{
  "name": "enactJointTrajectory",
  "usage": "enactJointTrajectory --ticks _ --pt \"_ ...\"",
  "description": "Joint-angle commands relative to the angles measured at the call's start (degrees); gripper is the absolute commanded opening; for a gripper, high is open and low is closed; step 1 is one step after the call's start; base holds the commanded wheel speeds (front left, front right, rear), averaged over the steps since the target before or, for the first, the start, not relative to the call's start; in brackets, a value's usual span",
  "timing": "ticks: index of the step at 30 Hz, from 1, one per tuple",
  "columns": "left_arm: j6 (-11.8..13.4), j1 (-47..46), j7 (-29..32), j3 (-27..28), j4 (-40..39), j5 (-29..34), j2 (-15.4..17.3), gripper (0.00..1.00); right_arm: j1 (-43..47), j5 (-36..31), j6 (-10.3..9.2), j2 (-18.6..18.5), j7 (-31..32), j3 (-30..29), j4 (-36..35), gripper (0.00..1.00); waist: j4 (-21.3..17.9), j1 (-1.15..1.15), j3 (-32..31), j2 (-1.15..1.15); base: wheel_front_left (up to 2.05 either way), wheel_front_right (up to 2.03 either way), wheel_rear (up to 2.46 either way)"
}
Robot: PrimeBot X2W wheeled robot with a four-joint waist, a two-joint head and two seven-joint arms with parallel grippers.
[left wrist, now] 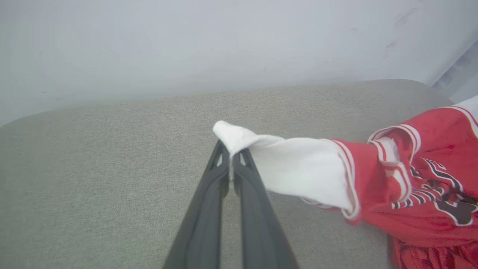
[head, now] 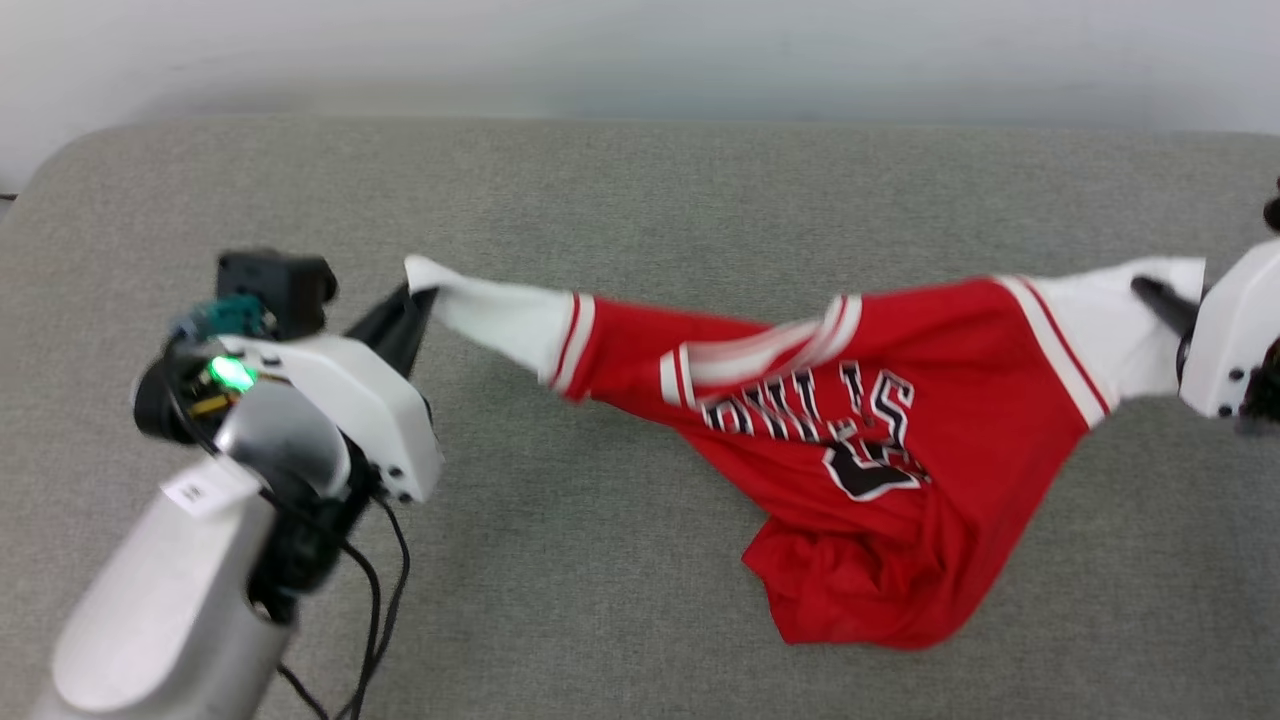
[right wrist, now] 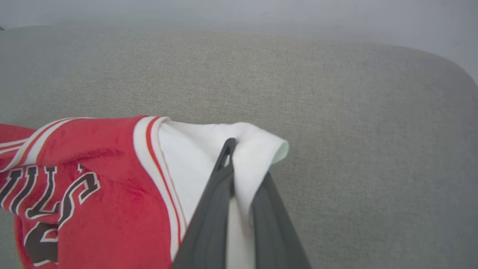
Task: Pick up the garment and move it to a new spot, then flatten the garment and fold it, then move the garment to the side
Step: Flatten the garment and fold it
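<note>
The garment is a red jersey with white sleeves, striped trim and black lettering, stretched across the grey cushion between my two arms, its body sagging in a bunch at the lower middle. My left gripper is shut on the tip of the left white sleeve; in the left wrist view the fingers pinch the cloth at its corner. My right gripper is shut on the right white sleeve, with cloth wrapped between and over its fingers. The garment spreads to the left there.
The grey fabric cushion spans the whole scene, with a pale wall behind its far edge. My left arm's cables hang at the lower left. The cushion's rounded corners lie at the far left and far right.
</note>
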Motion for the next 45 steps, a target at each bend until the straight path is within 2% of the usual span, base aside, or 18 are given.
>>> enactJointTrajectory --ticks 1,8,13,18,27,36,45 --pt "-1.26 -6.95 -0.22 2.75 3.72 -2.17 -0.33 0.0 -4.73 -2.03 -0.04 1.09 -1.12 -1.08 -0.92 0.0 -1.21 0.0 -0.23 0.0 0.0 0.0 0.0" --pt "-2.48 -22.83 -2.13 5.03 14.18 -1.09 -1.44 0.0 -15.97 -6.29 -0.05 2.85 -3.62 -2.92 0.75 0.0 -2.26 0.0 1.71 0.0 0.0 0.0 0.0" --pt "-2.92 -35.27 -5.58 5.9 22.24 1.41 -1.61 0.0 -26.19 -9.56 -0.05 4.22 -6.68 -4.07 2.8 0.0 -2.76 0.0 4.53 0.0 0.0 0.0 0.0" --pt "-3.54 -46.99 -9.05 6.44 29.55 3.81 -1.06 0.0 -36.31 -12.39 -0.05 5.86 -11.3 -4.95 5.22 0.0 -3.44 0.0 7.6 0.0 0.0 0.0 0.0" --pt "-4.6 -60.87 -13.96 6.95 36.63 6.44 0.89 0.0 -50.49 -15.42 -0.07 7.22 -17.32 -4.96 11.23 0.0 -4.17 0.0 13.94 0.0 0.0 0.0 0.0" --pt "-6.18 -65.85 -17.24 7.77 42.8 4.82 -0.88 0.0 -58.69 -15.54 -0.06 8.88 -21.97 -2.31 17.78 0.0 -3.64 0.0 21.64 0.0 0.0 0.0 0.0" --pt "-9.5 -61.74 -17.56 8.79 51.25 0.38 -3.41 0.0 -56.68 -11.87 -0.06 9.02 -25.5 2.1 23.74 0.0 -3.12 0.0 24.49 0.0 0.0 0.0 0.0"
